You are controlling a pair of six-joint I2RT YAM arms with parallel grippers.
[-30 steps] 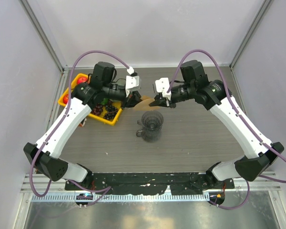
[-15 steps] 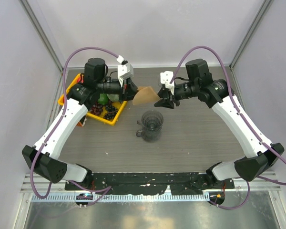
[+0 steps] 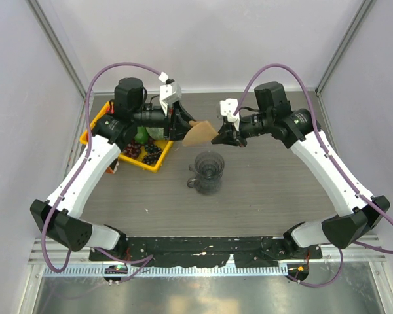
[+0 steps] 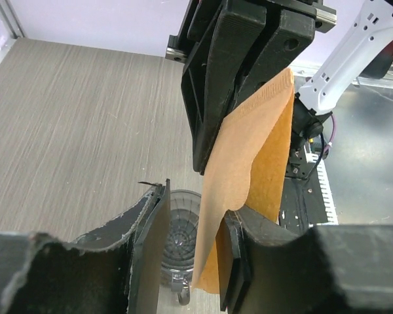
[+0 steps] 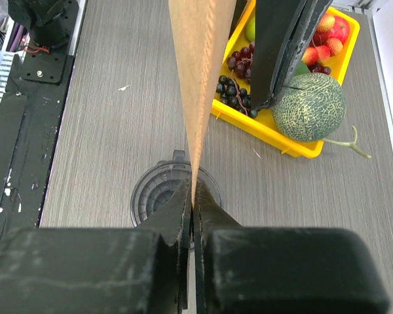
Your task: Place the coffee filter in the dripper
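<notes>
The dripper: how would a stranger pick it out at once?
Look at the middle of the grey table, just right of the yellow fruit tray. The dripper stands there, below the brown coffee filter held in the air. Unlike its neighbours, it is clear ribbed glass with a side handle.

This looks like a robot lab, with a small test booth in it. Two white and black robot arms, the left arm (image 3: 85,176) and the right arm (image 3: 327,170), are fixed to a black plate (image 3: 203,247) at the near edge of a grey, wood-look table (image 3: 268,190). Plain pale walls (image 3: 216,39) stand close around the table's other three sides, with metal posts (image 3: 59,47) at the far corners. Purple cables (image 3: 124,64) loop over each arm. A clear dripper (image 3: 208,171) stands near the middle of the table. A yellow tray (image 3: 147,168) of fruit sits by the left edge, toward the far corner. Past the near edge lies a shiny metal sheet (image 3: 183,294).
</notes>
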